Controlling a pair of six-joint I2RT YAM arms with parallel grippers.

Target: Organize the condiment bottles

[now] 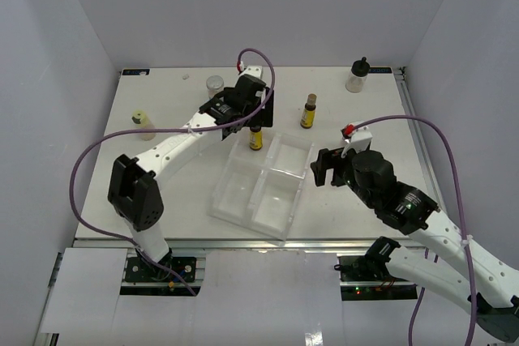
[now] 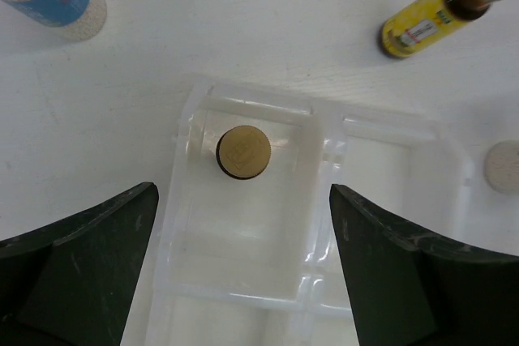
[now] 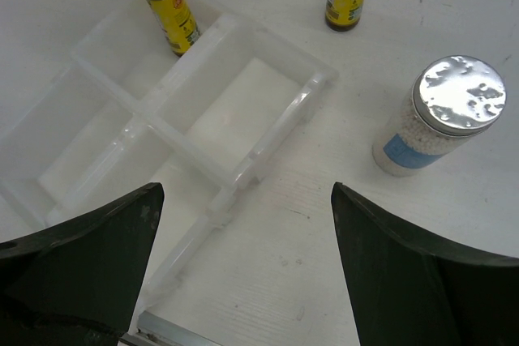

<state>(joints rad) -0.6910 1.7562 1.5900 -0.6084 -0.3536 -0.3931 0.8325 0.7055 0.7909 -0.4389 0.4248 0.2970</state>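
Standing in the tray: one slim amber bottle point(image 2: 243, 151) is upright in a far corner compartment of the clear divided tray point(image 1: 217, 200), seen cap-on from the left wrist.
Left tool point(image 2: 243, 196): released, fingers spread wide, directly above that bottle and not touching it.
Right tool point(image 3: 247, 192): also released, holding nothing, beside the tray's right edge.
Loose on the bench point(image 1: 170, 87): a second amber bottle point(image 1: 308, 111) just beyond the tray, a silver-lidded jar point(image 3: 442, 115) near it, a black-capped jar point(image 1: 357, 76) at the far right, and a yellow-capped beige bottle point(image 1: 143, 123) at the left.
Handling, judged: the bottles look light, rigid and smooth-sided, so likely slippery; the slim ones are tall for their base and would tip easily.
Where to grip: across the labelled body, below the cap, with fingers square to the sides; the wider jars call for a fuller opening.
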